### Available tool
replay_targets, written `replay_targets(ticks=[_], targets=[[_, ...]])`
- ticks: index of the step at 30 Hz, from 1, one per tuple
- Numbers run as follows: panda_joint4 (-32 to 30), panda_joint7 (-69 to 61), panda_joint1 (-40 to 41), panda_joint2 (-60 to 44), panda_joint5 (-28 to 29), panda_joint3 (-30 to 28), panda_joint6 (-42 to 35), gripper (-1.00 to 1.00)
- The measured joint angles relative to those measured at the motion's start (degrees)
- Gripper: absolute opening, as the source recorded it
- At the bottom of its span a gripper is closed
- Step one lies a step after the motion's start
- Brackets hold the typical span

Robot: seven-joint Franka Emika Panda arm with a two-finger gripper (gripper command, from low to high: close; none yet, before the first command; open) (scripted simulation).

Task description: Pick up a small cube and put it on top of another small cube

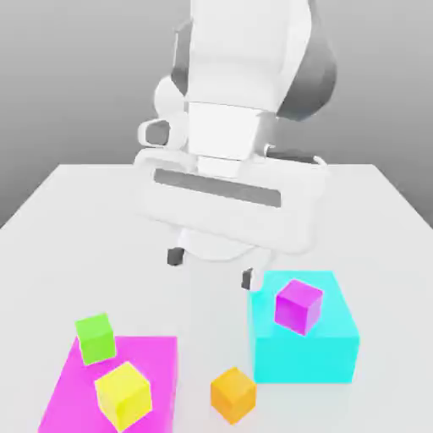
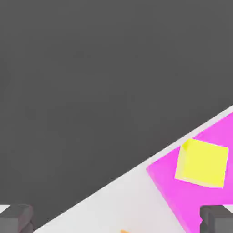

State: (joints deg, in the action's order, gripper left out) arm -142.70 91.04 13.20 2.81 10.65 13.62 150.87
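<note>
Zero cubes look stacked; the gripper [image 1: 211,268] hangs wide open and empty, with grasp, lift and placing all left.

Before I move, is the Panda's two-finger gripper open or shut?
Open: in the exterior view, the gripper's two dark fingertips stand wide apart, nothing held between them.

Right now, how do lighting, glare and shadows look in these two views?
Exterior view: bright, washed-out table, the arm's white hand almost blown out, no crisp shadows; background fades from light to darker grey. Hand view: flat, saturated yellow cube, slightly paler on one side.
</note>
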Motion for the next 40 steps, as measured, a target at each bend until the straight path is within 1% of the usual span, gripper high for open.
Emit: replay_targets(ticks=[3,7,9,12,13,20,25,27,33,35,37,38,40], targets=[[-1.6,5.5,-0.3,-6.0,0.1,-0.1,2.9,0.00],[-3.7,11.0,-1.1,-13.7,-1.9,-0.1,7.1,0.00],[-3.4,12.9,-2.0,-17.8,-0.8,-1.2,10.0,0.00],[-2.2,15.2,-5.1,-24.1,1.7,-4.8,14.8,0.00],[-1.8,15.7,-5.9,-25.6,2.4,-5.7,16.0,-1.00],[-1.8,15.7,-6.0,-25.6,2.4,-5.9,16.1,-1.00],[-3.8,11.8,-3.1,-16.5,-2.8,-1.9,9.0,-1.00],[-1.7,9.9,-1.4,-14.0,-4.0,-2.6,4.5,-1.00],[8.3,2.1,5.5,-8.9,-9.0,-6.6,-10.4,-1.00],[9.1,1.4,6.3,-10.9,-9.1,-7.0,-9.2,-1.00],[8.8,1.8,6.2,-14.4,-8.5,-7.3,-5.4,-1.00],[8.7,1.9,6.2,-15.4,-8.3,-7.4,-4.3,1.00],[8.7,1.9,6.2,-15.4,-8.3,-7.4,-4.3,1.00]])
